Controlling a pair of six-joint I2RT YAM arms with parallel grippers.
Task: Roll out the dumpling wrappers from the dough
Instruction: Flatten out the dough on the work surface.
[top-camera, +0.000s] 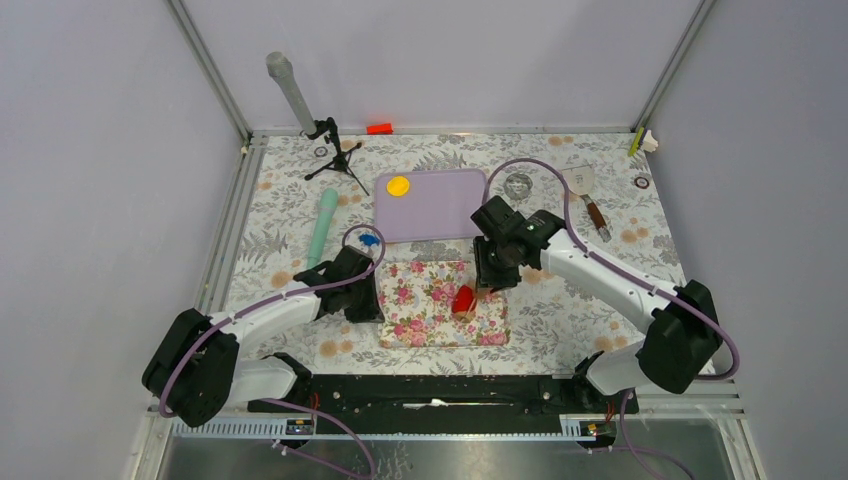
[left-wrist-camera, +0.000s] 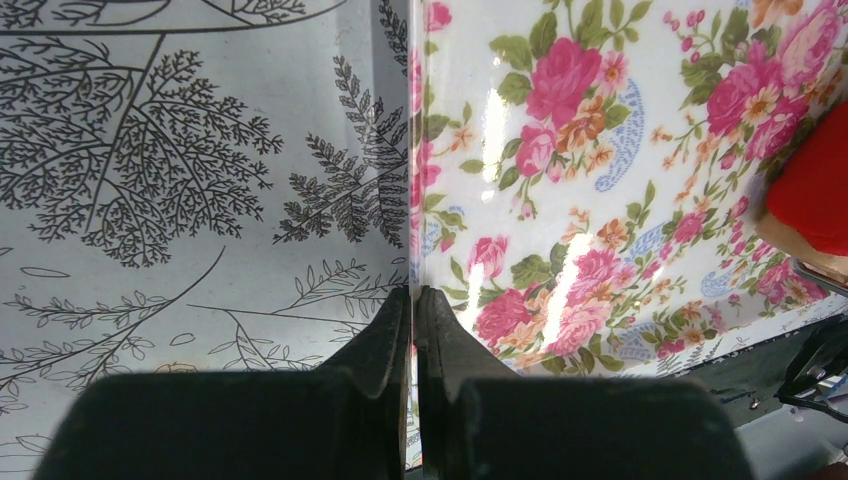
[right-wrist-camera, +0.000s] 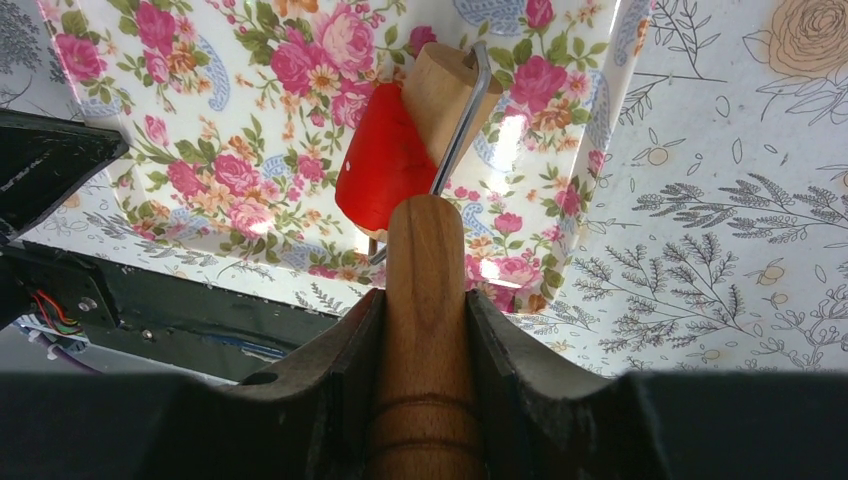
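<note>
here the right gripper (right-wrist-camera: 425, 300) is clamped on the roller handle (right-wrist-camera: 425, 235). the red dough (right-wrist-camera: 385, 165) sits just ahead of its fingertips, against the wooden drum (right-wrist-camera: 440, 85), on the floral mat (right-wrist-camera: 250, 150). the left gripper (left-wrist-camera: 412, 297), jaws together, is at the mat's edge. the yellow wrapper (top-camera: 398, 186) lies well beyond both, on a purple board (top-camera: 440, 210).

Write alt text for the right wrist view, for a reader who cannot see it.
The right gripper is shut on the wooden handle of a small roller, which lies against a lump of red dough over a glossy floral mat. The mat sits on a leaf-printed tablecloth.
</note>
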